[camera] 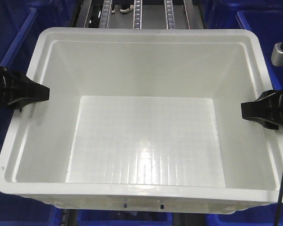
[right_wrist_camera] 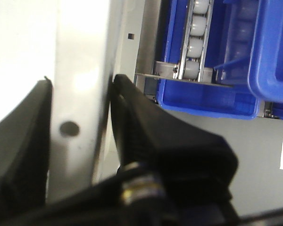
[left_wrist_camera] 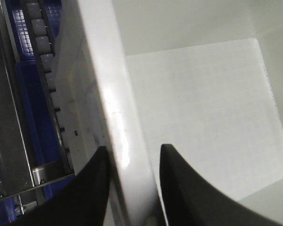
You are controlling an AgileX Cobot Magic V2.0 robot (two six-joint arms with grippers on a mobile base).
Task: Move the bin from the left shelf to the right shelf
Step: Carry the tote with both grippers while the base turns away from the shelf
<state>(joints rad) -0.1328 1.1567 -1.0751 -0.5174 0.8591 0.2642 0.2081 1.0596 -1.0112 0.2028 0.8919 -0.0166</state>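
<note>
Plainly, the left claw point(camera: 41, 92) reaches in from the left edge of the front view and has the left short rim of the bin point(camera: 146, 52) between its black fingers. The left wrist view shows the left claw point(left_wrist_camera: 134, 149) narrowly open, only as wide as the rim, with one finger point(left_wrist_camera: 92, 193) against the outer wall and the other inside the bin point(left_wrist_camera: 203, 108). The right claw point(camera: 247, 109) meets the opposite rim at the right of the frame. Its own camera shows the right claw point(right_wrist_camera: 80, 82) closed to the width of the rim in the same way, the outer finger point(right_wrist_camera: 146, 127) pressed to the edge of the bin point(right_wrist_camera: 82, 56) and the inner one a blurred dark mass at lower left. The bin fills most of the front view, open side up and nothing in it, with dark blue crates point(camera: 257, 23) around it and roller tracks point(camera: 137, 12) at the top. Its near outer wall shows below the rim and the near wall is clear of the lower edge. Both arms run out of frame at the sides. In the right wrist view another blue crate point(right_wrist_camera: 207, 96) and rollers point(right_wrist_camera: 196, 28) sit upper right, and a small dark spot point(right_wrist_camera: 69, 128) on the rim is too blurred to identify.
</note>
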